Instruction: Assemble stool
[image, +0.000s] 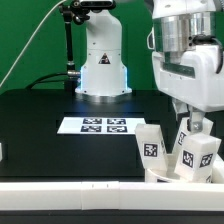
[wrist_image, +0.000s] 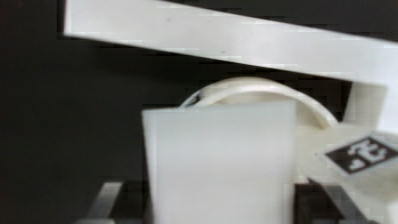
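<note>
Jaws low at the exterior view's right, gripper (image: 188, 120) pointing down among the white parts; closed on a leg, fingertips hidden behind a leg in one view and blurred at the frame edge in the other. Directly ahead in the wrist view, a plain white leg (wrist_image: 221, 165) standing upright and filling the middle of the picture. Behind its top, the curved rim of the seat (wrist_image: 258, 93). Beside it, a second leg (wrist_image: 361, 150) tilted, showing a black-and-white tag. Beyond, a long white rail (wrist_image: 214, 42) crossing at a slant. In the exterior view, tagged legs clustered in the round white seat at the right: one (image: 151, 146) leaning just left of the gripper, another (image: 196, 156) below it, near the front rail (image: 70, 196). Further left, well apart, the marker board (image: 98, 125) lying flat.
</note>
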